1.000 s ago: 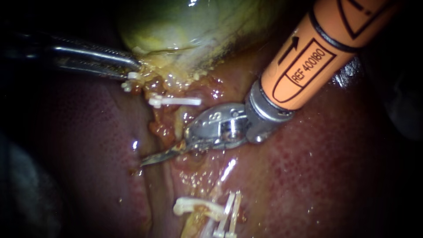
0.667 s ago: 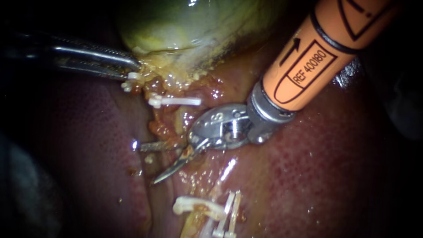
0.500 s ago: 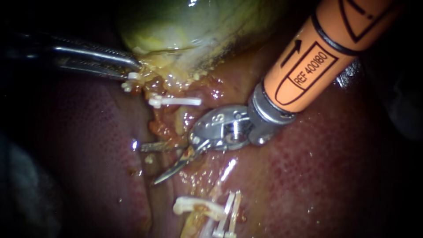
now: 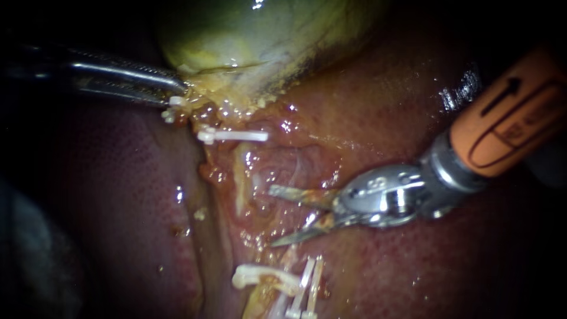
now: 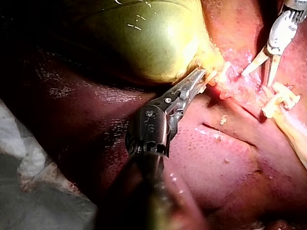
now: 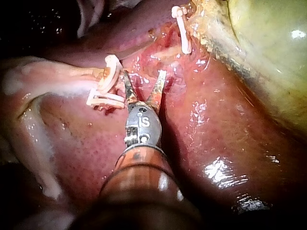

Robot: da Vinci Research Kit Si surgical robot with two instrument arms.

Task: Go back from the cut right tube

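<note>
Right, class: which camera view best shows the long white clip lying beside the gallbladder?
The endoscope view: the clip lies full length, unobstructed, beside the gallbladder. The right wrist view shows it too, well ahead of the right instrument. The left wrist view shows only pale bits past the left instrument; I cannot pick it out.

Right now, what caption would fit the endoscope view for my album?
Right instrument, jaws open over the liver; left instrument grips the gallbladder near a white clip.

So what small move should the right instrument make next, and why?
Probably shut its jaws, then draw the right instrument back along its shaft. The jaws gape empty, tips close over the liver, between the upper clip and the lower clips. The left instrument grips the gallbladder.
</note>
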